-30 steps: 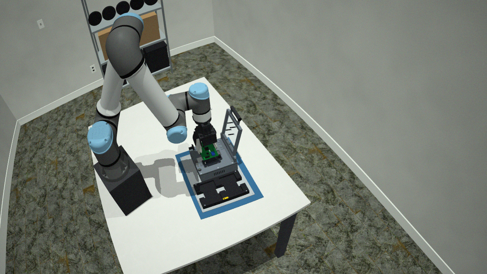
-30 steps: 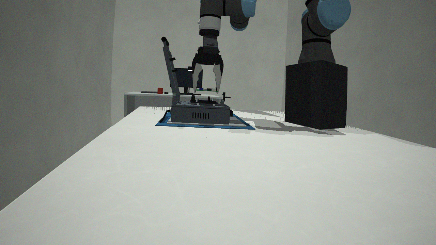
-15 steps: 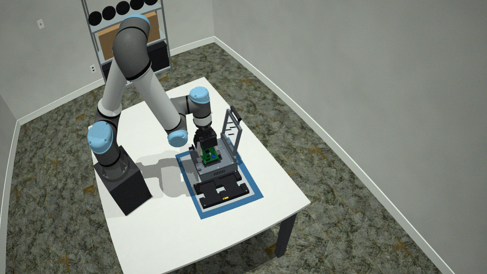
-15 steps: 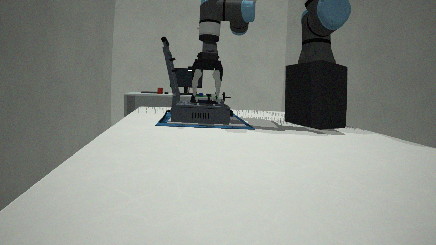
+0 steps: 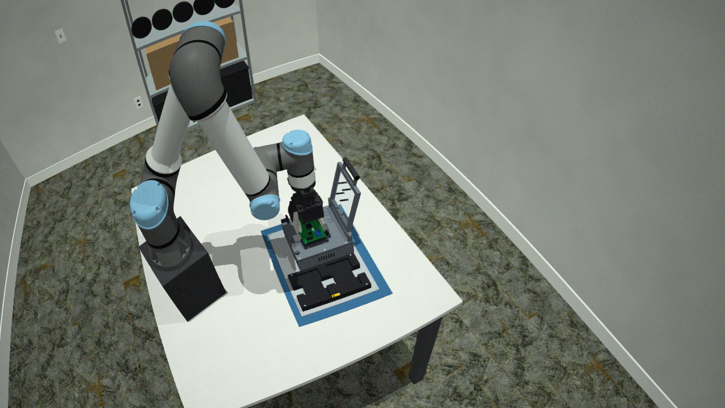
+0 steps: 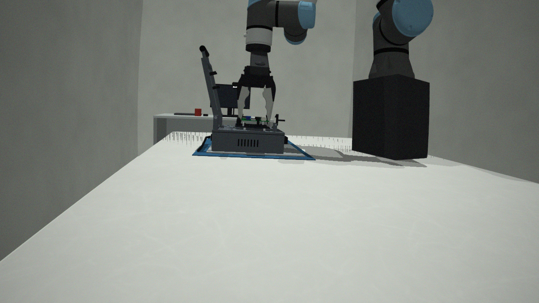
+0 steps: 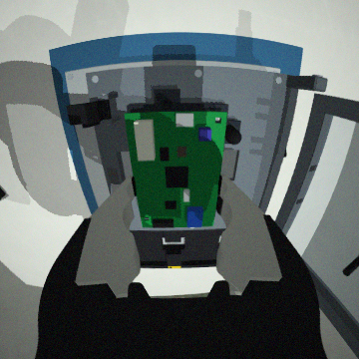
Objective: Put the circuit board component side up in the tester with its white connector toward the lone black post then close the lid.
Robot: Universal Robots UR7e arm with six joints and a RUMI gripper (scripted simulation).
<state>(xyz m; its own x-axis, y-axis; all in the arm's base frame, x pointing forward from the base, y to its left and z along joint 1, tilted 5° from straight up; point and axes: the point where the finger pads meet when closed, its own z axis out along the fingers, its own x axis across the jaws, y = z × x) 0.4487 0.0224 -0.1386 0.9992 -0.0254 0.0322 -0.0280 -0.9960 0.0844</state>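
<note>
Leftmost in the exterior view, the lid (image 5: 354, 210) (image 6: 211, 86) (image 7: 302, 155) is seen raised. Next to it, the black post (image 5: 327, 233) (image 6: 238, 121) (image 7: 233, 134) stands beside the circuit board (image 5: 309, 236) (image 6: 253, 120) (image 7: 155, 184), which is pinched by its long edges in the gripper (image 5: 310, 223) (image 6: 254, 118) (image 7: 177, 176). The board is held roughly level, component side up, low over the tester (image 5: 337, 238) (image 6: 226, 142) (image 7: 249, 165). At the right, the latch (image 5: 284, 220) (image 6: 277, 118) (image 7: 90, 112) is still unused. The tray (image 5: 314, 299) is no longer occupied by the board.

The lowering step is judged to be in hand. The pins are hidden, so whether the holes are engaged cannot be told. A long pale block (image 7: 145, 140) and a small white part (image 7: 184, 120) are both seen; which is the named connector, and so whether the heading is right, is perhaps best left unsettled. That should be checked before the board is eased straight down and released; only afterwards should the lid be closed.
</note>
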